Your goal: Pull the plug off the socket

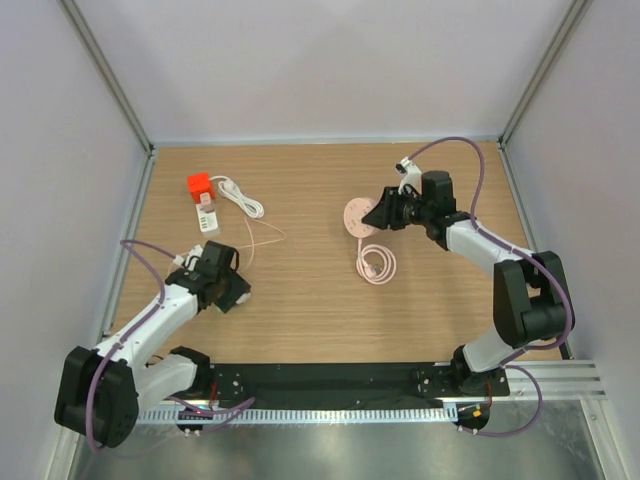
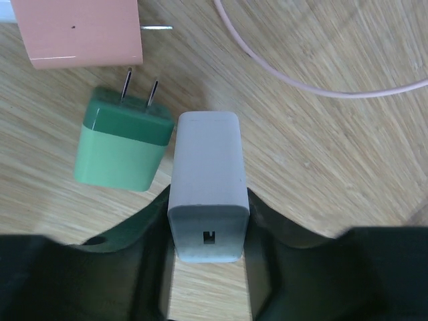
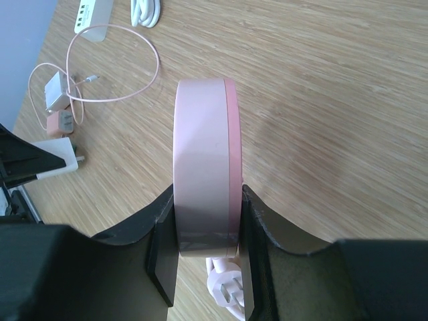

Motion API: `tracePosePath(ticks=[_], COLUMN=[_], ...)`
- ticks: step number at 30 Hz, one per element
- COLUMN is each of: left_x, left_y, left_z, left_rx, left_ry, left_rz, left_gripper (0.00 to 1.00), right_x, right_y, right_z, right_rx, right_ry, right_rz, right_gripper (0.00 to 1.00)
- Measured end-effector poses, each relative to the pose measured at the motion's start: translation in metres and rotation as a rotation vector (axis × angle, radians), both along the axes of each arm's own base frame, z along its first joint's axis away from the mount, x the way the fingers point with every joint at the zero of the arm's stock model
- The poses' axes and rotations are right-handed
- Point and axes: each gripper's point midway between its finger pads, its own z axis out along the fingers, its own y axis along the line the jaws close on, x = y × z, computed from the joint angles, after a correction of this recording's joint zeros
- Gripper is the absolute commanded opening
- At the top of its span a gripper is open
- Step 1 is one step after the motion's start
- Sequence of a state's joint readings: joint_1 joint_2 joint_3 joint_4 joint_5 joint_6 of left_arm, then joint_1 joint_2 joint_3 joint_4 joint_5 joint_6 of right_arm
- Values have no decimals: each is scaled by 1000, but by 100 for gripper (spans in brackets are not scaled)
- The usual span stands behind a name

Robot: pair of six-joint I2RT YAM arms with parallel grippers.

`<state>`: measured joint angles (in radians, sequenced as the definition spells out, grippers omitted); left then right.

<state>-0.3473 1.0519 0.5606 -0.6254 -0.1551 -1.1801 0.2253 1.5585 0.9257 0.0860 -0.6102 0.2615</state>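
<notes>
My right gripper (image 1: 378, 212) (image 3: 206, 197) is shut on a round pink socket (image 1: 355, 216) (image 3: 204, 147), held on edge over the table. The socket's own pink cord lies coiled (image 1: 376, 264), and its plug end (image 3: 229, 292) shows below the jaws. My left gripper (image 1: 228, 290) (image 2: 208, 200) is opening around a white plug block (image 2: 207, 180) that is apart from the socket, low over the table at the left. A green plug (image 2: 120, 144) and a pink plug (image 2: 80, 30) lie just beyond it, prongs showing.
A white power strip (image 1: 207, 216) with an orange-red plug (image 1: 199, 184) and a white cord (image 1: 240, 197) lies at the back left. A thin pink cable (image 2: 321, 87) loops across the wood near the left gripper.
</notes>
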Motion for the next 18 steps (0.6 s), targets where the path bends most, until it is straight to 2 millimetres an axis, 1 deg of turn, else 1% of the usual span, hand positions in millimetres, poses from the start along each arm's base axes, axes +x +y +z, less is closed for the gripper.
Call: tracePosePath(ticks=[2, 3, 4, 5, 6, 8, 10, 13, 15, 18], left_x=[0, 0, 0, -1, -2, -3, -5, -4, -2, 5], left_y=[1, 1, 1, 1, 2, 3, 5, 5, 5, 2], left_z=[-1, -2, -2, -3, -3, -3, -2, 8, 18, 39], left_rx=[1, 2, 5, 7, 8, 13, 18, 23, 24, 16], left_ry=[3, 8, 10, 14, 15, 20, 25, 2, -26, -101], left_rz=[2, 2, 0, -1, 1, -1, -4, -23, -45, -87], left_gripper=[64, 72, 76, 77, 84, 88, 96, 100, 100, 100], right_x=[0, 1, 1, 1, 1, 1, 1, 2, 3, 8], right_y=[-1, -1, -1, -1, -2, -2, -3, -4, -7, -16], right_z=[0, 1, 0, 0, 0, 1, 1, 1, 2, 4], right_rx=[3, 4, 5, 6, 6, 8, 9, 14, 18, 31], right_ry=[2, 1, 1, 1, 1, 2, 2, 3, 5, 8], right_rz=[-2, -2, -2, -2, -3, -2, -3, -2, -9, -33], right_gripper=[1, 1, 1, 1, 1, 1, 1, 1, 1, 1])
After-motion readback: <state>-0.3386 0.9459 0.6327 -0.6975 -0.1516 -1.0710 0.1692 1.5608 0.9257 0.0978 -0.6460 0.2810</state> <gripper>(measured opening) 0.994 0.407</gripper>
